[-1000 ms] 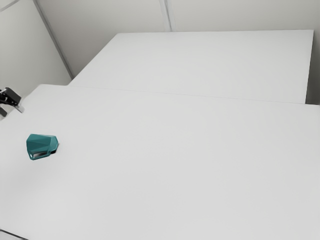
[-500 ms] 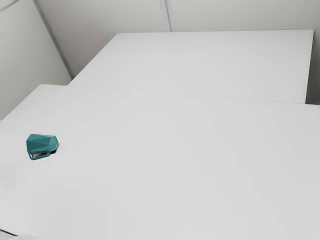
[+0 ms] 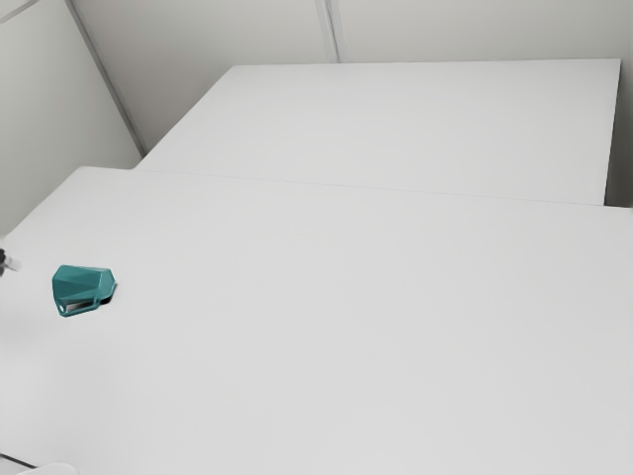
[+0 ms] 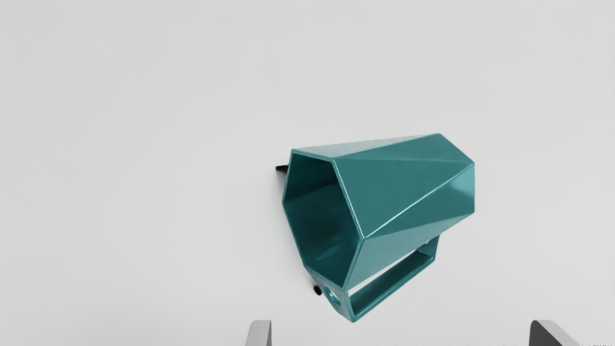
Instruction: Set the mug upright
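The teal faceted mug (image 4: 403,192) lies on its side on the white table (image 3: 346,327), handle toward the gripper (image 3: 8,262), near its fingertips but touching neither. The fingers stand wide apart, holding nothing, at the exterior view's left edge.

Mug (image 4: 403,192) on the table (image 3: 336,327)
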You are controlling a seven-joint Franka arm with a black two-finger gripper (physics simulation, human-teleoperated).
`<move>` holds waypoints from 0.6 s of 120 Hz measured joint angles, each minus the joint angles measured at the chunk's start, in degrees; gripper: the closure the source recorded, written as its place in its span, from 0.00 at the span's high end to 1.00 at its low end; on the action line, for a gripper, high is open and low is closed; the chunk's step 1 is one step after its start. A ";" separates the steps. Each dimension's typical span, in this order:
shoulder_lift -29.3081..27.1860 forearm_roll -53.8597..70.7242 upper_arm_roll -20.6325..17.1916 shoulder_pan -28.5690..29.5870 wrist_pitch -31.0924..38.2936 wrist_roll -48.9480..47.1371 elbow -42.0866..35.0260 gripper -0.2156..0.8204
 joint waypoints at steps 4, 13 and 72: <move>0.54 -0.38 0.09 0.03 -0.52 0.25 0.04 0.77; 1.69 -1.28 0.19 0.07 -1.54 0.75 0.09 0.77; 9.25 -5.27 0.06 0.25 -4.67 2.94 4.94 0.77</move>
